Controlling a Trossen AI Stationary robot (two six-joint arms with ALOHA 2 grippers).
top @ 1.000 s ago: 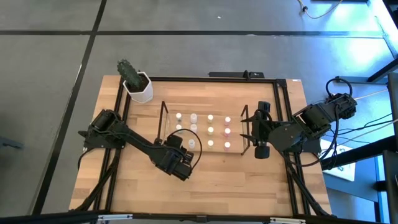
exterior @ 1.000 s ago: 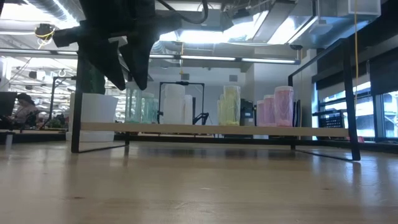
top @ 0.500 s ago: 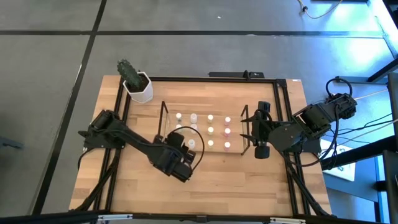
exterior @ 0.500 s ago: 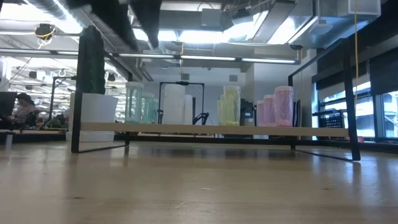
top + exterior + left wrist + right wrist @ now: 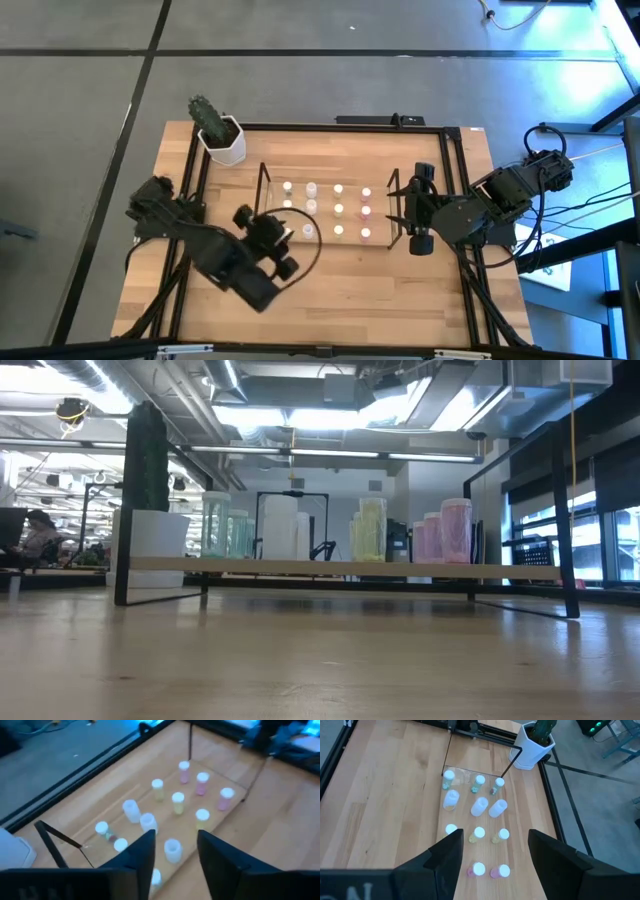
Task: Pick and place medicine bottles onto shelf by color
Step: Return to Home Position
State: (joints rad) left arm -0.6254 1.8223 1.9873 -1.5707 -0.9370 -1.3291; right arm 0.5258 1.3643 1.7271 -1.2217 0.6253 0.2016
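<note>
Several tiny medicine bottles (image 5: pixel 338 209) stand on their bases in rows on the clear shelf (image 5: pixel 275 212) at the table's middle. In the low view they show as greenish (image 5: pixel 226 530), white (image 5: pixel 285 525), yellowish (image 5: pixel 371 528) and pink (image 5: pixel 446 530) groups. My left gripper (image 5: pixel 268 232) is open and empty, raised near the shelf's left end; its wrist view (image 5: pixel 176 839) looks down on the bottles (image 5: pixel 177 802). My right gripper (image 5: pixel 400 208) is open and empty at the shelf's right end, and it also shows in its wrist view (image 5: pixel 495 840).
A white hexagonal pot with a cactus (image 5: pixel 220 135) stands at the table's far left corner. Dark rails (image 5: pixel 330 127) run along the table's edges. Bare wood lies between the shelf and the near edge (image 5: pixel 340 300).
My left gripper has risen out of the low view and stayed near the shelf's left end. The bottles and my right arm have kept still.
</note>
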